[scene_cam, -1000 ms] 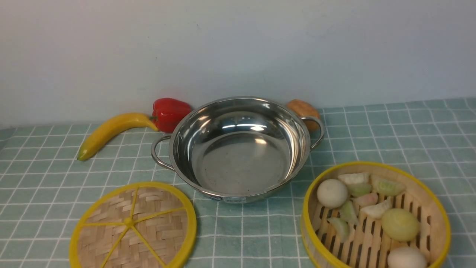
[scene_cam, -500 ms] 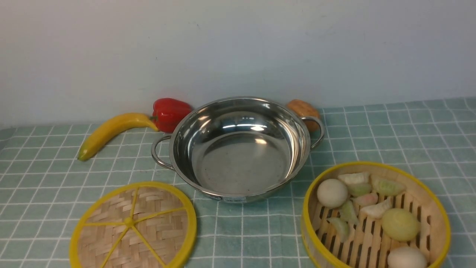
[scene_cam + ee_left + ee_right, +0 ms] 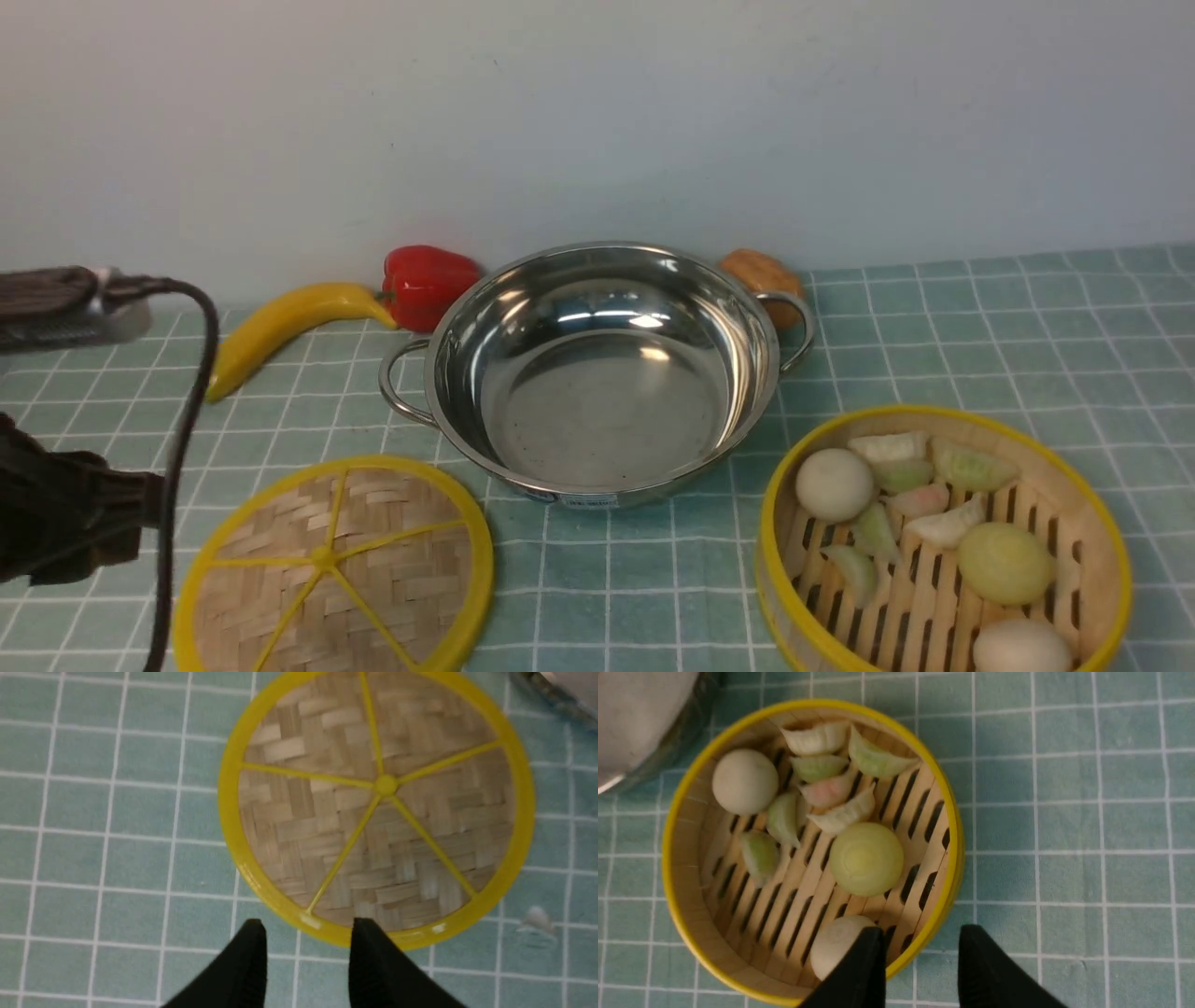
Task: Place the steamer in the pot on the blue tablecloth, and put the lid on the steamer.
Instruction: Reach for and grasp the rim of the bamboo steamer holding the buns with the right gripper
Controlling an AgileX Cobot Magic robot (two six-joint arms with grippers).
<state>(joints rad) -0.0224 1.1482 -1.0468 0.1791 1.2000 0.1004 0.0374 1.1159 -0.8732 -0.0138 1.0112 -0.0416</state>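
R pincer (image 3: pixel 922 935) agape over rim of steamer (image 3: pixel 684 877), mouth facing down.

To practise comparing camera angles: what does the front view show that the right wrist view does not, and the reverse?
Front only: the lid, a banana, a red pepper, the left arm and the whole pot with both handles. Right wrist only: the right gripper, open, one finger over the steamer, the other outside its rim. Both: the steamer with its toy food, an edge of the pot and the blue tablecloth.
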